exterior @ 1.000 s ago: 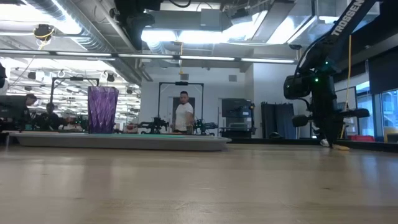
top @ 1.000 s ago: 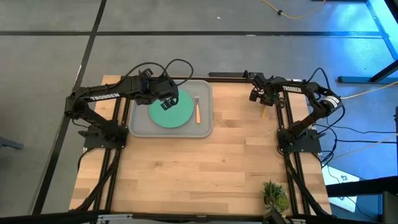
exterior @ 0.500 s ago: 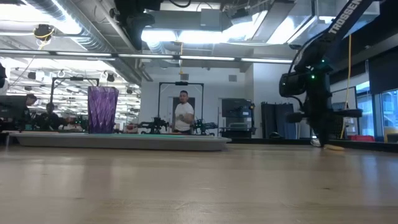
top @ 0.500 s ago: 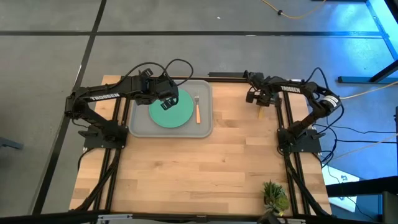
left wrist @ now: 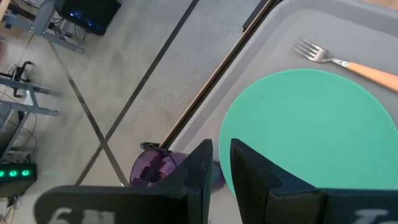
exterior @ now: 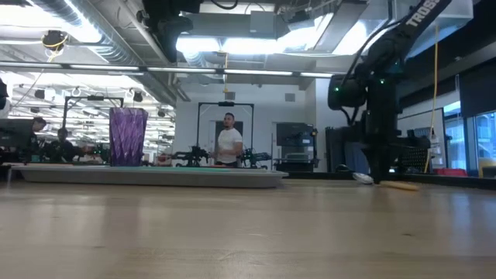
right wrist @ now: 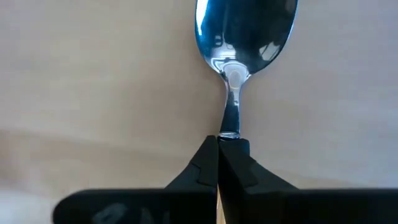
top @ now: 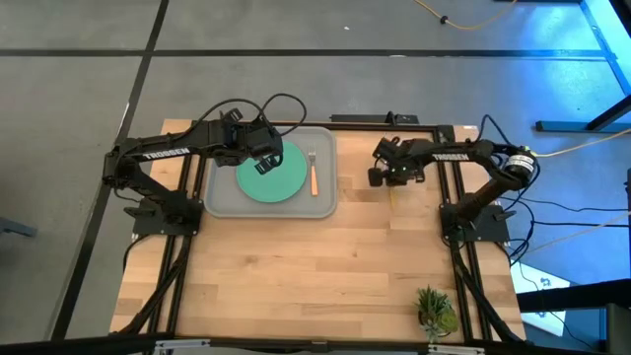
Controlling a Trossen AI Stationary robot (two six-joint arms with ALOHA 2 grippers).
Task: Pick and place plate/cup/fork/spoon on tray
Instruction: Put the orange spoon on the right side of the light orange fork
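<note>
Right gripper [right wrist: 217,149] pinching the spoon [right wrist: 245,37]
It hangs at the tray's [top: 222,202] three o'clock; left gripper [left wrist: 221,165], jaws narrow, empty above the plate [left wrist: 305,130]

Evenly and brightly lit from ceiling strip lights [exterior: 232,43], glaring white in the low view; cold blue glow on the floor [top: 592,59] at the far right corner from above. Soft, short shadows under the arms on the table [top: 315,266]. Sharp mirror reflections in the spoon [right wrist: 242,37]; tabletop foreground blurred at table height.
</note>
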